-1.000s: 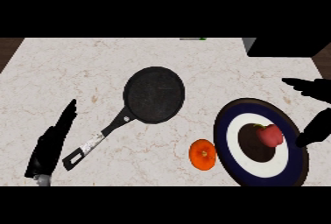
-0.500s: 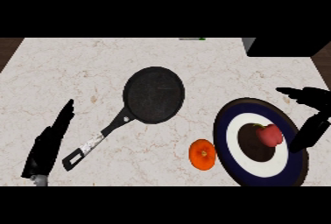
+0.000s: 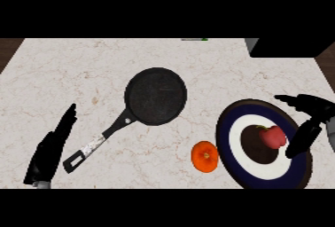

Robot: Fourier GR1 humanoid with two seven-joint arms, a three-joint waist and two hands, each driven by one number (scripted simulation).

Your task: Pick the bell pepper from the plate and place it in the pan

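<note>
A red bell pepper (image 3: 273, 135) lies near the middle of a round plate (image 3: 234, 153) with a dark blue rim, a white ring and a dark centre, at the right of the counter. My right hand (image 3: 306, 133) hovers over the plate's right side, open, with its thumb just right of the pepper and its fingers spread above the rim; it does not hold the pepper. The black pan (image 3: 156, 95) sits at the counter's centre, its handle (image 3: 96, 145) running down-left. My left hand (image 3: 52, 150) rests open at the lower left, beside the handle's end.
An orange (image 3: 205, 156) lies on the counter just left of the plate. A dark block (image 3: 288, 46) stands at the back right corner. The counter's left edge meets dark wood at the top left.
My right hand has moved left and down, in over the plate towards the pepper. The pepper, pan, orange and left hand have kept their places.
</note>
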